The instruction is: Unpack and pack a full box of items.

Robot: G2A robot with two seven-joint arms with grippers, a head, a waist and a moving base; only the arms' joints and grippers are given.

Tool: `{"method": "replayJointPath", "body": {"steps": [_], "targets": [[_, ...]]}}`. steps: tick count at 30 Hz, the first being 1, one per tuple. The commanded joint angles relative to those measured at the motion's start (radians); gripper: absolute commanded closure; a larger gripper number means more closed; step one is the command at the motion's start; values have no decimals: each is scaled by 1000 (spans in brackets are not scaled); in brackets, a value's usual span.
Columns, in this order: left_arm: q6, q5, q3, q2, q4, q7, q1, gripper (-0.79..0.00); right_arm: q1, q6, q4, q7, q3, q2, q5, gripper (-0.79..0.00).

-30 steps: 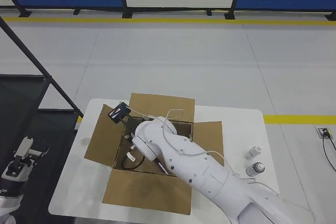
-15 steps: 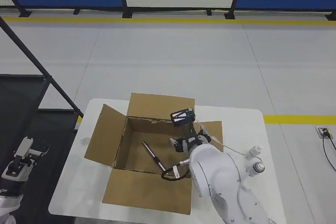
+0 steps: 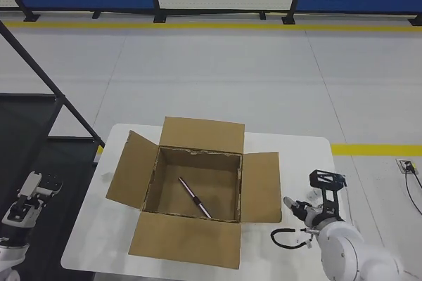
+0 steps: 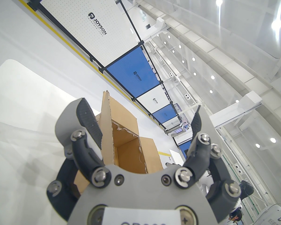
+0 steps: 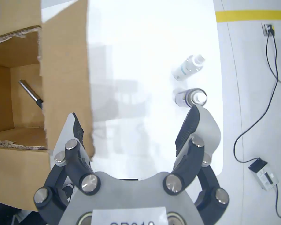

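Right gripper (image 5: 135, 115) hangs wide open and empty; near bottle (image 5: 189, 97) sits just off one fingertip, box (image 5: 65, 59) flap beside the other. Reaching in for the rod (image 5: 30, 93) inside could snag that flap or clip the bottle. Left gripper (image 4: 140, 107) is open, empty, box ahead

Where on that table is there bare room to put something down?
Bare white table lies between the brown cardboard box's right flap and the two small bottles. The box floor holds only a dark slim rod. It is crowded by the bottles, near the table's right edge.
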Motion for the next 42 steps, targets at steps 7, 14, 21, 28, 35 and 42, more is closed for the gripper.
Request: {"method": "replayJointPath", "body": {"steps": [7, 14, 21, 28, 35, 42], "targets": [[0, 0, 0, 0, 0, 0, 0, -785, -6, -57, 148, -50, 193, 11, 187, -785], [0, 0, 0, 0, 0, 0, 0, -785, 93, -42, 308, -16, 204, 22, 157, -785], [0, 0, 0, 0, 0, 0, 0, -785, 169, -59, 419, -18, 208, 32, 154, -785], [0, 0, 0, 0, 0, 0, 0, -785, 239, -22, 520, 38, 193, 39, 116, -720], [0, 0, 0, 0, 0, 0, 0, -785, 277, -13, 585, 59, 183, 45, 111, 0], [0, 0, 0, 0, 0, 0, 0, -785, 255, 24, 550, 54, 175, 47, 105, 0]]}}
